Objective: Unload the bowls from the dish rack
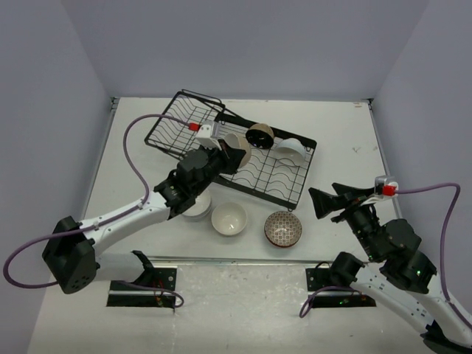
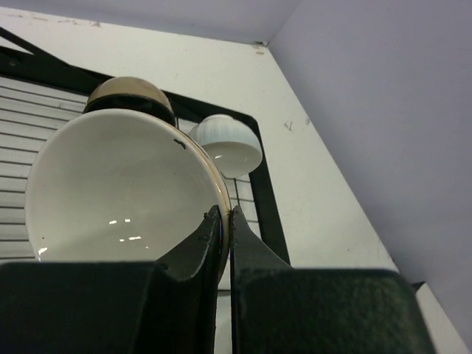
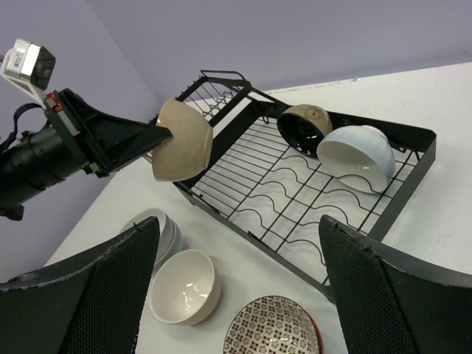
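Step in hand: one of the bowls, a beige bowl (image 3: 183, 139), is being carried to the dish rack (image 1: 280, 188); it is judged that it should go beside the other bowls there.
Left gripper (image 2: 225, 221): pinched narrow on the beige bowl's rim, one finger inside and one outside.
Beige bowl, place: held tilted on edge in the air, above the rack's left part and clear of the wires.
Right gripper (image 1: 316, 203): spread wide with nothing in it, hanging right of the rack's near right corner.
Already in the rack: a black-inside bowl (image 1: 259, 134) and a white ribbed bowl (image 1: 289, 150), both at the far side.
On the table: a white stack (image 1: 198, 206), a cream bowl (image 1: 228, 219) and a patterned bowl (image 1: 283, 228), in a row just near of the rack.
Carry: the rack's near rim should be cleared before any descent is begun, and a slow path is advised, since a thin rim pinch may let the bowl swing.
Set-down: the bowl should be kept on edge and lowered until it is borne by the rack, and only then should the jaws be parted.
Spot: a bare part of the rack beside the black-inside bowl is preferred.
Risk: a knock against the white stack, which lies under the left arm.
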Motion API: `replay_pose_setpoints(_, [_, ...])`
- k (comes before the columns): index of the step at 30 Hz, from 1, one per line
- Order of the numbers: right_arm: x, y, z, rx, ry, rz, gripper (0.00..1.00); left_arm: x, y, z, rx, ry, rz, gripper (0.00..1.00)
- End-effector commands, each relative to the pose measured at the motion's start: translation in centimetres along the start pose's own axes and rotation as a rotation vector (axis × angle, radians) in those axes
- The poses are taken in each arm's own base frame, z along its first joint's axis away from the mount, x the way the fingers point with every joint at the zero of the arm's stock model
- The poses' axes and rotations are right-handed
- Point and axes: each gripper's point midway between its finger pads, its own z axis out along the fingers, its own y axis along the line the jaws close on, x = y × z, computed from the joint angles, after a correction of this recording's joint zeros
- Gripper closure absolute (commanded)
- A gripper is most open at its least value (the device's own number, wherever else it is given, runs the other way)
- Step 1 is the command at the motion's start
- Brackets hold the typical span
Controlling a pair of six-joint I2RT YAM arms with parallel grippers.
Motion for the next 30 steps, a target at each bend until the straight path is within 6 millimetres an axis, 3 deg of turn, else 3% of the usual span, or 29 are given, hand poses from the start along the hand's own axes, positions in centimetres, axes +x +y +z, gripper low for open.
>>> replay_pose_setpoints(1, [-0.7, -0.1, 0.3, 0.018, -0.023, -0.008, 0.12, -2.6, -1.6, -2.3, 0.019, -0.032, 0.099, 1.0])
replay_pose_setpoints(4, [-0.7, -0.1, 0.3, 0.02, -0.024, -0.007, 0.11, -2.7, -1.5, -3.6, 0.003, -0.012, 0.135, 1.0])
replay_pose_setpoints(9, [-0.8, -0.3, 0.5, 0.038, -0.018, -0.017, 0.1, -0.3, -0.3, -5.6, -0.05, 0.1, 0.208, 1.0])
replay_pose_setpoints(13, [-0.5, -0.7, 0.7, 0.067, -0.004, -0.029, 0.04, 2.0, -1.1, -7.1, -0.006, 0.179, 0.258, 1.0])
replay_pose_setpoints(30, [0.4, -1.1, 1.4, 0.109, 0.036, -0.052, 0.02, 8.6, -2.9, -9.9, -0.029, 0.373, 0.497, 1.0])
